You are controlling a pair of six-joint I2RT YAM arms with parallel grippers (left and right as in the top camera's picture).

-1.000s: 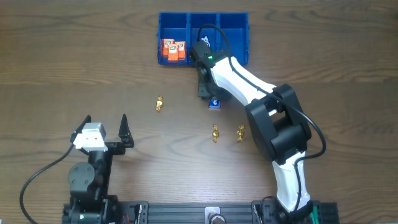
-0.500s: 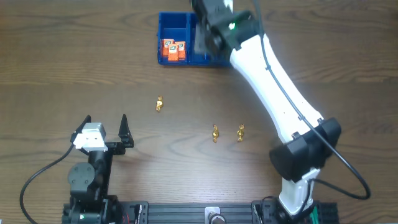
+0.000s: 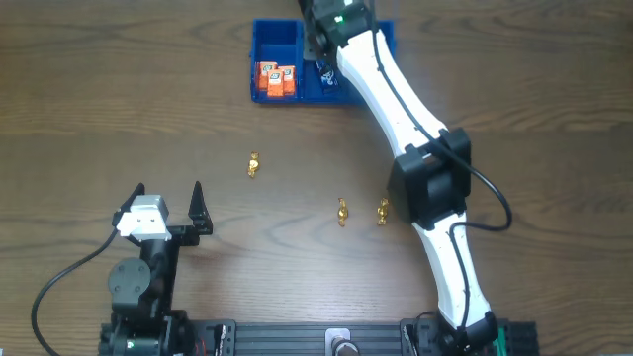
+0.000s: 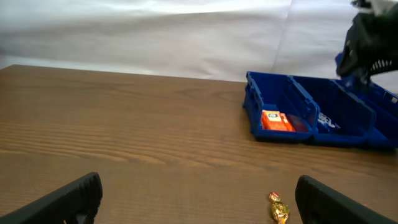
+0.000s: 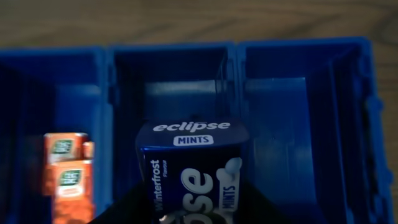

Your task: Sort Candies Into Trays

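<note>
A lab-like test bench: wood-grain table (image 3: 99, 99) before white backdrop (image 4: 143, 31).

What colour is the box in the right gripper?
The box is dark blue with white lettering; the right wrist view shows it best.

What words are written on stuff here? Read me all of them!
"eclipse": top face of the blue mint box.
"MINTS": same face, just beneath.
"Winterfrost": sideways on the box's front.
The front's big lettering is partly hidden.
Orange candy boxes: print too blurred to read.
</note>
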